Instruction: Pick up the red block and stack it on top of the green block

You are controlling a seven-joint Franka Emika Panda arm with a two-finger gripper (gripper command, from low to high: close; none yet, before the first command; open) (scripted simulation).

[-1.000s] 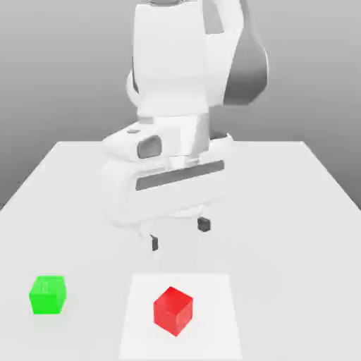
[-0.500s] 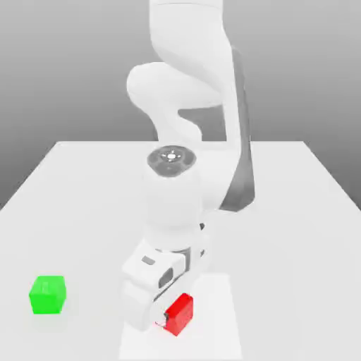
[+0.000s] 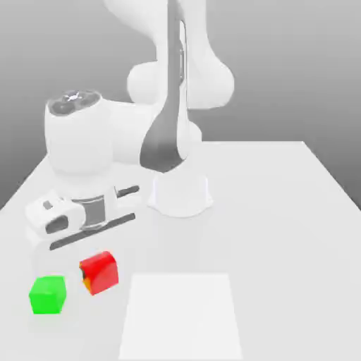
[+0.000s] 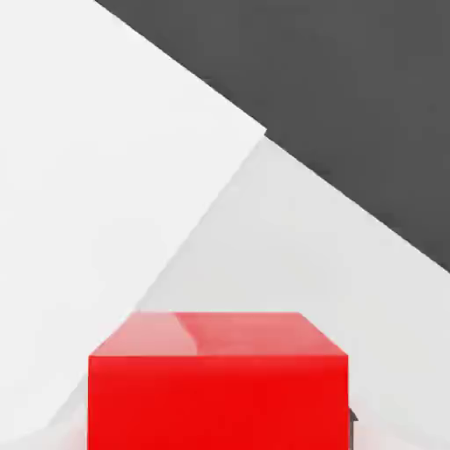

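Landmark = green cube (image 3: pixel 48 295), on the light tabletop (image 3: pixel 282 240) near the exterior view's left.

Red cube (image 3: pixel 99 273): just beside landmark toward the exterior view's right, w/ a visible gap btwn the two; not stacked. Sits a bit higher in frame than landmark. Faces turned at an angle vs. landmark's. Can't tell ht. above table.

Panda two-finger gripper (image 3: pixel 99 275): clamped on red cube. Small orange/dark bit of fingertip (image 3: pixel 85 277) at cube's side nearest landmark. Hand body (image 3: pixel 53 225) above landmark in the ext. view, w/ long dark slots along its housing.

White square pad (image 3: pixel 180 317): farther from landmark than red cube is, toward the exterior view's right; no cube on it.

Panda base (image 3: pixel 181 197): well back from landmark, also toward the exterior view's right. Arm (image 3: pixel 130 134) bends over from there to the hand.

Hand view: red cube close up, one flat face plus a paler adjoining face w/ a faint curved sheen; light surfaces & a dark grey area (image 4: pixel 369 105) beyond.
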